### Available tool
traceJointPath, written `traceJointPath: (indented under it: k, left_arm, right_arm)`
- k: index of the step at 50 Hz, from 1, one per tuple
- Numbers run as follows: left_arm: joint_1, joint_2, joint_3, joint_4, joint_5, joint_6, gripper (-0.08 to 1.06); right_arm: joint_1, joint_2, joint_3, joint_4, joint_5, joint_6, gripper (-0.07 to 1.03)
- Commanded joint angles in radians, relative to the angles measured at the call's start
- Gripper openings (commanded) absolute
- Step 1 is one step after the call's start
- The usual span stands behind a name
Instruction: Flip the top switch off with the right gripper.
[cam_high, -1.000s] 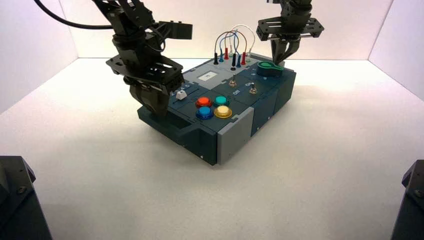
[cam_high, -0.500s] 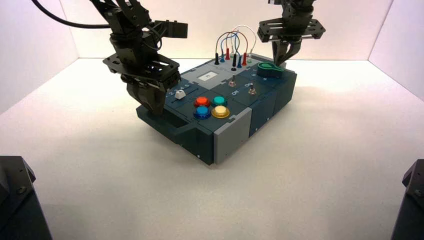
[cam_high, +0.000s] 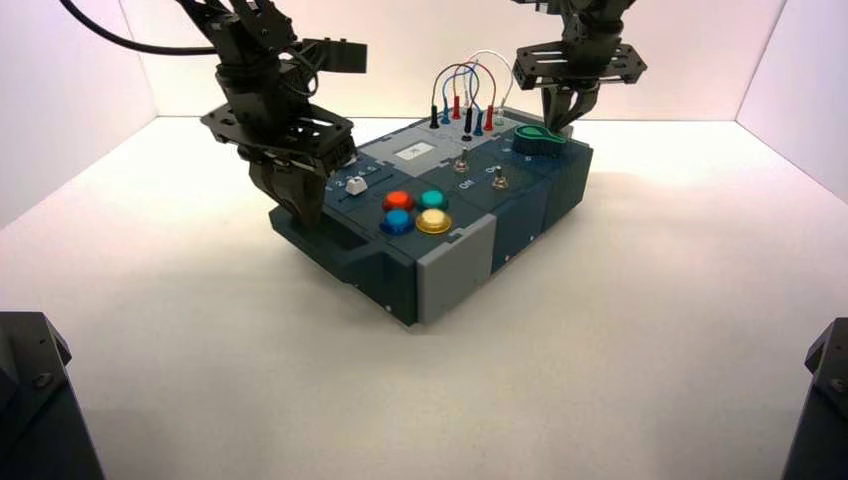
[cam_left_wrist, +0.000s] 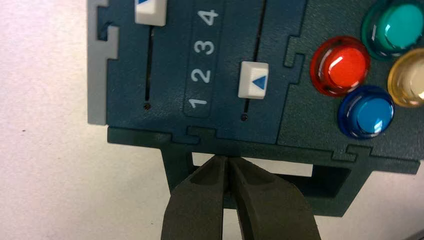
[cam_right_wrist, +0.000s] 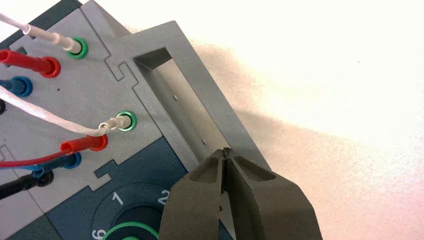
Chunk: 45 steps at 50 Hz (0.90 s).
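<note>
The top switch (cam_high: 462, 165) is a tiny silver toggle in the middle of the dark blue box (cam_high: 520, 215), with its twin (cam_high: 499, 179) just to its right. Neither wrist view shows either switch. My right gripper (cam_high: 560, 122) (cam_right_wrist: 226, 151) is shut and empty. It hangs at the box's far right end over the grey handle frame (cam_right_wrist: 200, 100), beside the green knob (cam_high: 538, 140), well behind the switches. My left gripper (cam_high: 305, 215) (cam_left_wrist: 227, 159) is shut, its tips against the dark handle bar (cam_left_wrist: 330, 157) at the slider end.
Red (cam_left_wrist: 340, 66), blue (cam_left_wrist: 366, 112), teal and yellow push buttons sit near the sliders; one white slider cap (cam_left_wrist: 253, 80) stands level with the 2. Looped wires (cam_high: 462, 85) plug into the grey panel behind the switches. Dark robot bases fill both near corners of the high view.
The box has shifted a little to the left, and my left gripper has moved left with it. The right gripper has stayed by the knob.
</note>
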<state>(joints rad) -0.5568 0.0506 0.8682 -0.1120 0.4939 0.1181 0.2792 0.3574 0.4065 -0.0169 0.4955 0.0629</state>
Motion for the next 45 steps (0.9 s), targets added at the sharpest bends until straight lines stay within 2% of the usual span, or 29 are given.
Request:
traceJointPath:
  k: [1, 13, 31, 45]
  left_arm:
    - [0.100, 0.003, -0.048, 0.009, -0.037, -0.005, -0.03]
    - [0.140, 0.029, -0.084, 0.009, -0.038, 0.009, -0.03]
    - [0.143, 0.109, -0.146, 0.009, -0.037, 0.029, -0.03]
    - [0.160, 0.117, -0.156, 0.009, -0.044, 0.040, -0.03]
  right_arm:
    - [0.089, 0.077, 0.094, 0.029, 0.112, 0.003, -0.02]
    - [0.118, 0.071, 0.107, 0.052, 0.196, 0.002, -0.02]
    - [0.178, 0.017, 0.109, 0.091, 0.325, 0.002, -0.02]
    - [0.210, -0.023, 0.143, 0.118, 0.341, 0.002, -0.02]
